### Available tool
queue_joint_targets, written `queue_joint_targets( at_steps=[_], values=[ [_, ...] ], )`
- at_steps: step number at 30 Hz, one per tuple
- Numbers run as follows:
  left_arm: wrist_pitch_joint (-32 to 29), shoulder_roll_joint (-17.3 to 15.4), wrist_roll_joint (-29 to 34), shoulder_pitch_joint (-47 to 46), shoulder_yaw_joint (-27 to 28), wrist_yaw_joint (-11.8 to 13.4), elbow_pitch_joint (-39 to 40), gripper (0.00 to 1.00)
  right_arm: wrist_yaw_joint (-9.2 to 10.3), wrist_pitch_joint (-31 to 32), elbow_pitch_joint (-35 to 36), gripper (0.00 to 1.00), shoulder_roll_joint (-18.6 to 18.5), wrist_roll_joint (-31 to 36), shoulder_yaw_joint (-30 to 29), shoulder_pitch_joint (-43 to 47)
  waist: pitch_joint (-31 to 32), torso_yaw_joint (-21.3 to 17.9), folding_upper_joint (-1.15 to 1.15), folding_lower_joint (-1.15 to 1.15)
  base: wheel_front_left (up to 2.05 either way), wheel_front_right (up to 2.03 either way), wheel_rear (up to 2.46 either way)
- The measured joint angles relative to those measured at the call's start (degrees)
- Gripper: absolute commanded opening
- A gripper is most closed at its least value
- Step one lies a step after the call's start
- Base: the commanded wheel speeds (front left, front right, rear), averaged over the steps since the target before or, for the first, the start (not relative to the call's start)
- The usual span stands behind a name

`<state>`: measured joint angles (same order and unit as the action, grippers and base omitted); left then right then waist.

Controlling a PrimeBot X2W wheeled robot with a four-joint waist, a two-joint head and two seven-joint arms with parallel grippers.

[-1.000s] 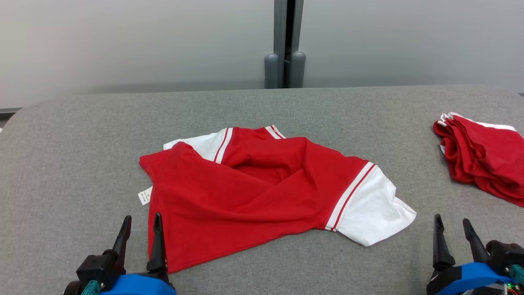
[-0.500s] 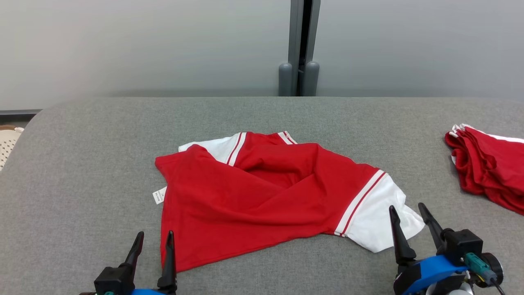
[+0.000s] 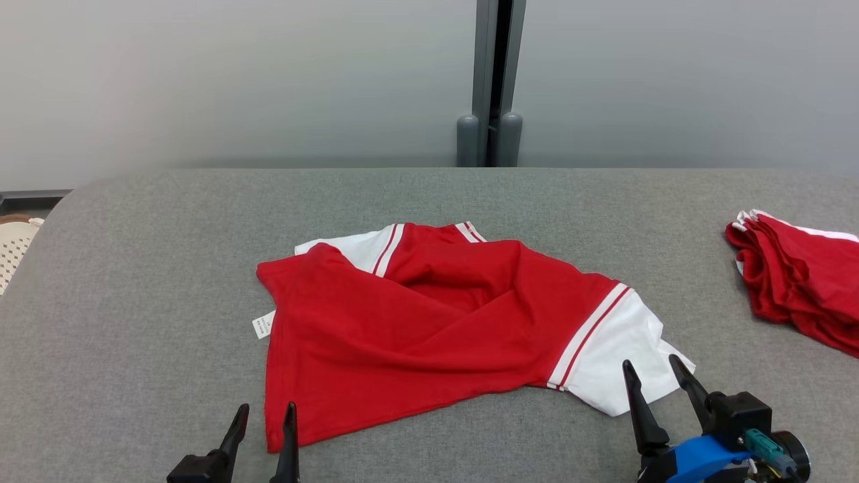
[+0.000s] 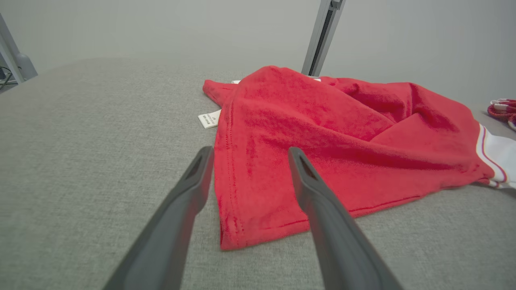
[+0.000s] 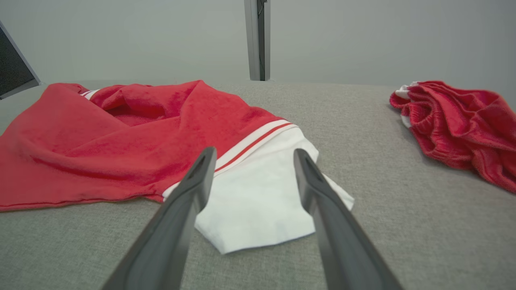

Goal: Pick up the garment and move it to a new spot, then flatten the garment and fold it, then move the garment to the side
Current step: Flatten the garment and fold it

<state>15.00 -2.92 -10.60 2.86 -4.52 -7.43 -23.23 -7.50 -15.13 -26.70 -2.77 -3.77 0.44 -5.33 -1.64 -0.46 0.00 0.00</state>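
A red garment with white, red-striped sleeves lies crumpled in the middle of the grey table, a small white label sticking out at its left edge. My left gripper stands open at the garment's near-left corner, which lies between and just below its fingers in the left wrist view, where the gripper holds nothing. My right gripper is open at the white right sleeve. In the right wrist view the sleeve lies between the fingers of that gripper, ungrasped.
A second red garment, bunched up with white trim, lies at the table's right edge, also seen as a red pile in the right wrist view. A grey post stands behind the table. A pale perforated object sits beyond the left edge.
The head camera has shifted, sliding the scene right and down. The right gripper has moved left and forward to the white sleeve. The left gripper sits lower in view. The garment has not moved.
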Motion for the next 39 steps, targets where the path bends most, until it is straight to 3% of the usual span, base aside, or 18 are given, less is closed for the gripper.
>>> queue_joint_targets(
  at_steps=[10, 28, 39],
  values=[
    [0.0, 0.02, -6.23, -2.58, -3.33, 0.0, -8.34, 1.0, 0.0, 0.0, -1.96, 1.0, 0.01, 1.25, -2.41, -0.88, -3.72, -0.42, 0.0, 0.0, 0.0, 0.0, 0.0],
    [0.32, 0.11, -3.37, -6.59, -1.08, -0.01, -12.32, 1.0, 0.0, 0.0, -9.96, 1.0, -0.03, 6.8, -11.1, -7.65, -7.82, 0.78, 0.0, 0.0, 0.0, 0.0, 0.0],
    [0.58, 0.13, -2.01, -7.3, -1.49, -0.11, -13.55, 1.0, -0.03, -0.35, -20.06, 1.0, -0.09, 8.99, -15.43, -12.21, -8.48, 1.61, 0.0, 0.0, 0.0, 0.0, 0.0]
  ],
)
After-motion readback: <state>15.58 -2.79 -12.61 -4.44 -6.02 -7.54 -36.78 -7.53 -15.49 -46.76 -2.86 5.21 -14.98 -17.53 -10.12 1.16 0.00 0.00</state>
